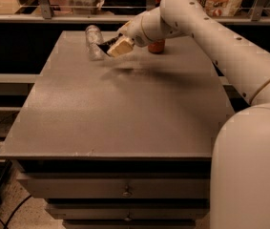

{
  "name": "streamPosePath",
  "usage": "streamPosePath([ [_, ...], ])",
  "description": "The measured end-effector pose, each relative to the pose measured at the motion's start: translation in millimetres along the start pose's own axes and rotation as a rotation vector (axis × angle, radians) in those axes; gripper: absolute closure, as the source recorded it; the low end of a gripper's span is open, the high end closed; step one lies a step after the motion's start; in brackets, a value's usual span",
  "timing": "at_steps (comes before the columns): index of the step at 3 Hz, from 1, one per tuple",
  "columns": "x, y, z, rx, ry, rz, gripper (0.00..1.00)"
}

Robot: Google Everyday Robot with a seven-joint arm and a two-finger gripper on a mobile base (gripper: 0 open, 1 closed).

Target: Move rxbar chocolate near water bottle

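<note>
The water bottle (94,42) is clear and ribbed and stands upright at the far left of the grey table (120,113). My gripper (114,46) hangs just above the table, right beside the bottle's right side. It is letting go of the rxbar chocolate (106,44), a small black bar that sticks out of its tip toward the bottle. Most of the bar is hidden by the cream-coloured fingers (120,46).
A red can (157,46) stands at the far middle of the table, partly hidden behind my arm (211,32). A rail and shelves with goods run behind the table. Drawers sit under the front edge.
</note>
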State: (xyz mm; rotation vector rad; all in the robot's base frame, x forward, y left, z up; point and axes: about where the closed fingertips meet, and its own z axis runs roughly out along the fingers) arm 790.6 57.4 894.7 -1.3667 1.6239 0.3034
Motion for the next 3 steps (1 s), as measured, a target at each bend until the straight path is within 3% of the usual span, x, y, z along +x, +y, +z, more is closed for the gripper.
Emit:
streamPosePath([
  [1,11.7,1.0,1.7,-0.009,0.030,0.016,0.05],
  [3,11.4,2.1,3.5,-0.012,0.030,0.016,0.00],
])
